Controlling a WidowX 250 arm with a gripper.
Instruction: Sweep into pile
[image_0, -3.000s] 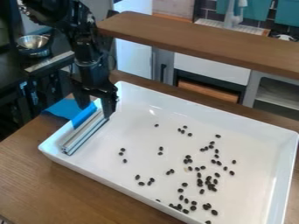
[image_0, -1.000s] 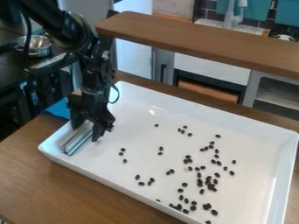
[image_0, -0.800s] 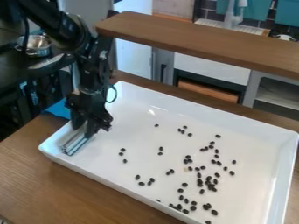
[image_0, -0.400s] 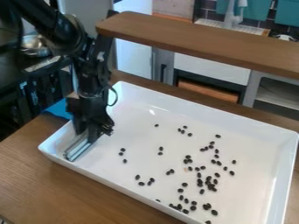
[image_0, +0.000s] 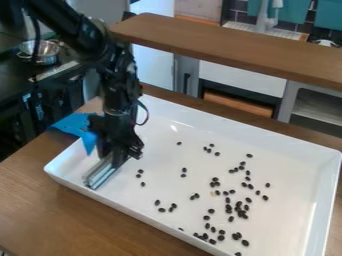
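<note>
Black beans (image_0: 238, 204) strewn loose in white tray (image_0: 127, 210), thickest toward its near side, all view-right of the metal bar (image_0: 100, 176). Bar's long axis runs near-to-far, broadside to them; gripper (image_0: 112, 157) clamped at far end, rightward push likely.

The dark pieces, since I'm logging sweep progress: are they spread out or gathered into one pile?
Spread out: the dark pieces lie singly and in clusters, with bare white tray between them.
</note>
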